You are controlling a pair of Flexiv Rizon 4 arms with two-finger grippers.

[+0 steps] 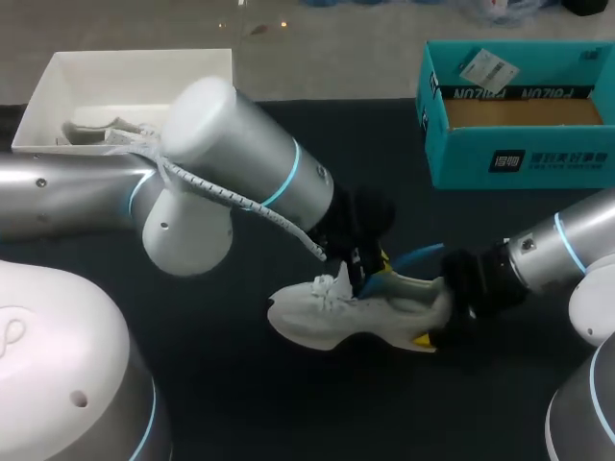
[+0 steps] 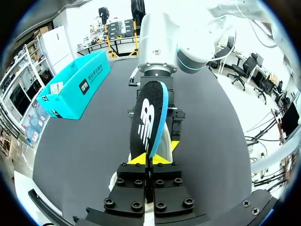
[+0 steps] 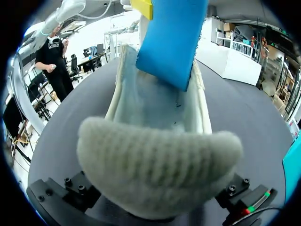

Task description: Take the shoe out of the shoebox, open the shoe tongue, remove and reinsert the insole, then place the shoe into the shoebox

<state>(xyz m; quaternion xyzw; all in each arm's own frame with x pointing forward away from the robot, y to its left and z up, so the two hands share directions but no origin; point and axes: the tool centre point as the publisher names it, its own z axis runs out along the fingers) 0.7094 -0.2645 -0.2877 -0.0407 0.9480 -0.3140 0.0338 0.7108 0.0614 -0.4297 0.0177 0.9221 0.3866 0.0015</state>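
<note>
The white shoe [image 1: 327, 312] stands on the dark table [image 1: 221, 384], near the middle. The right gripper [image 1: 434, 315] hugs its heel from both sides. The left gripper [image 2: 150, 159] is pinched tight on the blue-edged insole [image 2: 148, 117], which sticks up from the shoe's mouth. The insole looks thin, light and bendy, so its end seems the best place to hold. The shoe looks soft, and its firmer heel is a good spot. Far back sits the teal shoebox [image 1: 519, 154].
</note>
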